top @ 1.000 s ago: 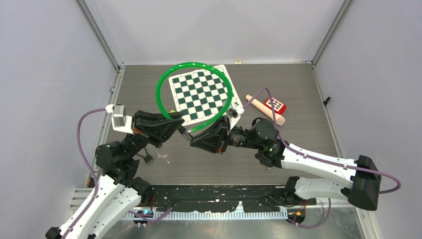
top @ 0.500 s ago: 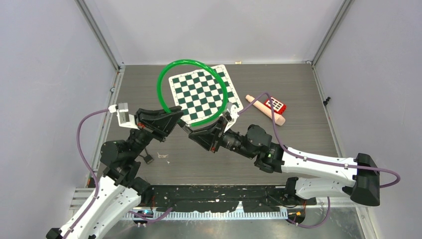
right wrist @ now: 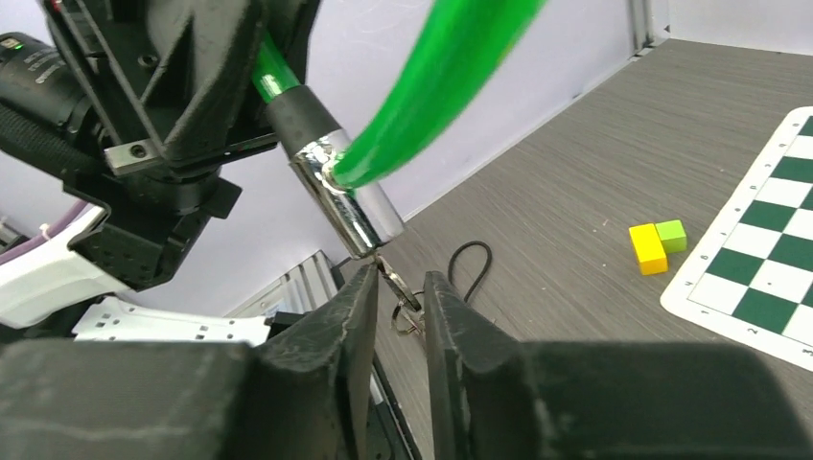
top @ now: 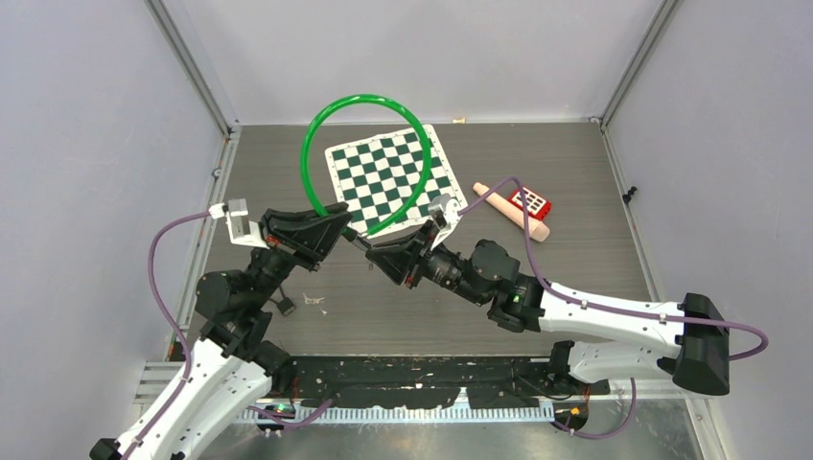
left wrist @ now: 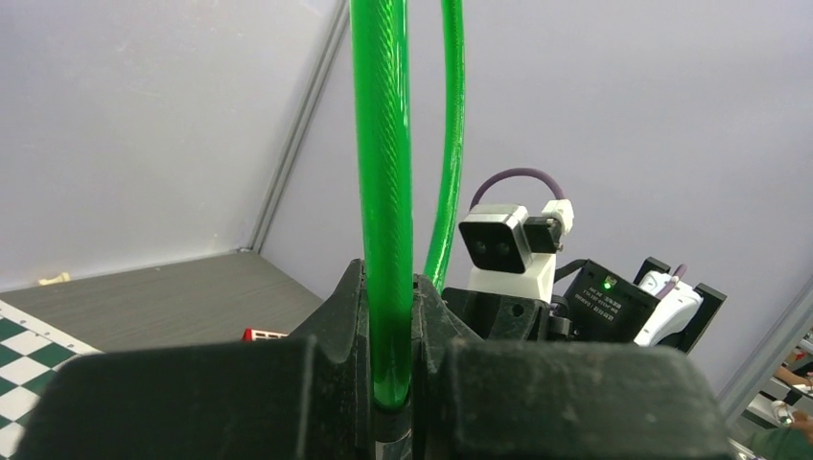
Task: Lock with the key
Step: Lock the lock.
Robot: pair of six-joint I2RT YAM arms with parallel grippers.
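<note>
Green cable loop [left wrist: 383,192]: top cut off by upper edge in left wrist view, lower end hidden between fingers of left gripper [left wrist: 391,286]. Near strand blurred in right wrist view. Key [right wrist: 391,275]: blade hidden, bow half masked by fingers of right gripper [right wrist: 396,287]; perhaps pinched, cannot tell. Small black item [top: 284,306] on table [top: 575,172], near left: too small to identify.

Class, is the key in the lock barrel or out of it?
In: the key juts from the silver barrel, at its end, between the right gripper fingers.

No legible text for you to log here. The white-print label [left wrist: 606,292] in the left wrist view is too small to read.
</note>
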